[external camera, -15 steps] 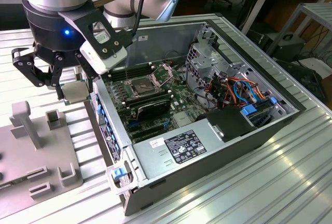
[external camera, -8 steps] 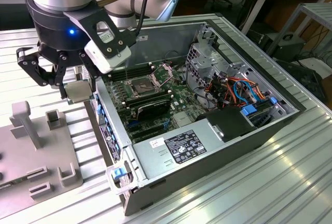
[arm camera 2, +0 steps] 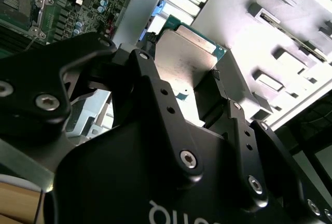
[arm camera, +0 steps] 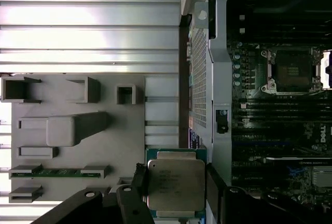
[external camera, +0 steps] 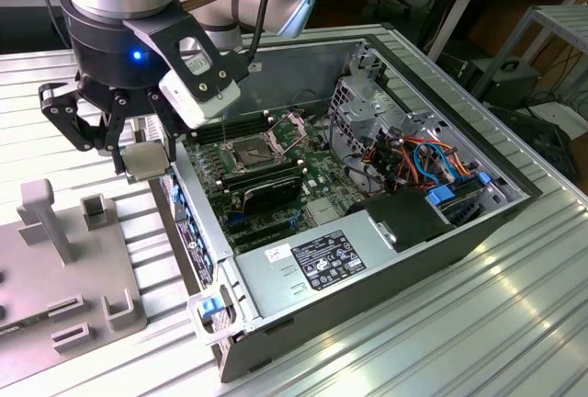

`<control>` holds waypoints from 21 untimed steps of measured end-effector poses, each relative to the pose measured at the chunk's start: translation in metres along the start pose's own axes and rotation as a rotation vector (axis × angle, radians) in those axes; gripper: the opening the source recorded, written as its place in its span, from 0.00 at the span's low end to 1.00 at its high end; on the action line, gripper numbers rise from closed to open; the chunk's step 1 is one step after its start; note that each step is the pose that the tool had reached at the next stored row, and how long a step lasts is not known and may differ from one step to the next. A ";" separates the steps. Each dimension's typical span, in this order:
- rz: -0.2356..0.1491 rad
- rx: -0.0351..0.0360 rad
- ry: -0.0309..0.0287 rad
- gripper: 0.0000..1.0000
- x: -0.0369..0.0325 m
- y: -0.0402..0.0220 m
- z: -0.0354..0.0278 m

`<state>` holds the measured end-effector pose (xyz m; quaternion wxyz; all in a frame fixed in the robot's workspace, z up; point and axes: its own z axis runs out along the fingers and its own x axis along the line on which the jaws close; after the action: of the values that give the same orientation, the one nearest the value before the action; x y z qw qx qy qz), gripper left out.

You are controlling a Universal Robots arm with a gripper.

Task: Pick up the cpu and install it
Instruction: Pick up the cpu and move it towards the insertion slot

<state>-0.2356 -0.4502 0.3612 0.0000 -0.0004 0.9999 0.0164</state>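
Observation:
My gripper (external camera: 138,153) is shut on the cpu (external camera: 145,161), a small flat square chip with a silvery-grey top. It hangs in the air just outside the wall of the open computer case (external camera: 197,232) on the exterior view's left, above the edge of the grey fixture plate (external camera: 55,259). In the first wrist view the cpu (arm camera: 175,185) sits between two black fingers (arm camera: 138,178). The second wrist view shows the cpu (arm camera 2: 184,60) from behind the finger links. The open socket (external camera: 250,151) on the motherboard is bare, its metal frame (external camera: 292,126) hinged up; it also appears as the socket (arm camera: 292,71).
A long black card (external camera: 262,186) lies across the motherboard just in front of the socket. A power supply (external camera: 322,264) fills the case's near corner, and a drive cage with cables (external camera: 413,158) stands on the exterior view's right. Posts and slots (external camera: 96,213) rise from the fixture plate.

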 end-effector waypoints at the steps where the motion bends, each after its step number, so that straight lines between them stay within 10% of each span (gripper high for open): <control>1: 0.000 0.0000 0.0000 0.55 -0.0006 0.0000 0.0000; 21: 0.000 0.0000 0.0000 0.55 -0.0072 0.0000 0.0000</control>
<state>-0.2284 -0.4502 0.3612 0.0000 -0.0004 0.9999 0.0164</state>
